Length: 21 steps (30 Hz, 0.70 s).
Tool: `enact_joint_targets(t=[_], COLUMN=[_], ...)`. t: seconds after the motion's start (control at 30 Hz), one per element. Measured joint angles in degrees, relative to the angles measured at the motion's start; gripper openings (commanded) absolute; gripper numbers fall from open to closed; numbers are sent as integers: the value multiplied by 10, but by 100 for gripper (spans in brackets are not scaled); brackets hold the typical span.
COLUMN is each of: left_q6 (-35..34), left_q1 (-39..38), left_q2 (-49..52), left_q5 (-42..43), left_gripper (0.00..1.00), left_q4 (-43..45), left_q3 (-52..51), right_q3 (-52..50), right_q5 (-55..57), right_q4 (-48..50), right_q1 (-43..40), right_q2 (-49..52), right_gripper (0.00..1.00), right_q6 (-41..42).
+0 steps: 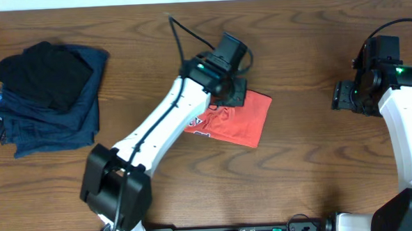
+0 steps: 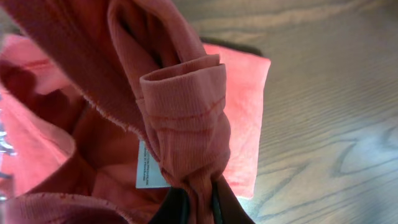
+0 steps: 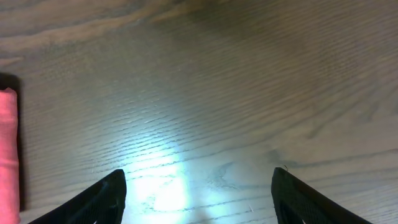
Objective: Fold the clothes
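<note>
T-shirt [image 1: 240,121], coral, centre of bench [image 1: 313,173]. Left jaws pinching a ribbed fold of it beside white neck tag [image 2: 148,171]; tag print too small to read, chest lettering [image 1: 205,124] unreadable. Right jaws spread, 3 o'clock.

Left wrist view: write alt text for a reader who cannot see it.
A coral-red T-shirt fills most of the frame, a bunched ribbed fold pinched in the left gripper at the bottom edge. A small white tag shows inside the cloth, and brown wooden table lies to the right.
</note>
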Motion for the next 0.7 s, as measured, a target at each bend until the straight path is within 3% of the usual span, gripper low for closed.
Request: enact_joint_targets(t=[0.2, 0.23, 0.3, 0.4, 0.57, 0.7], left_q6=[-4, -8, -11, -11, 22, 39], left_q1=[-19, -22, -26, -33, -33, 14], left_q2=[3, 3, 3, 3, 2, -24], left_q5=[-4, -3, -3, 12, 38, 38], left_gripper=[7, 12, 40, 58, 61, 61], left_q4=[9, 10, 12, 21, 24, 2], left_q3=[0, 0, 0, 0, 0, 0], right_q3=[0, 0, 0, 0, 0, 0], right_q5=[-3, -7, -11, -19, -54, -113], right_q4=[0, 0, 0, 0, 1, 11], right_q1=[0, 0, 0, 0, 0, 4], right_q2=[0, 0, 0, 0, 0, 0], right_gripper=[73, 73, 73, 73, 73, 74], right_q6=[0, 0, 0, 0, -9, -35])
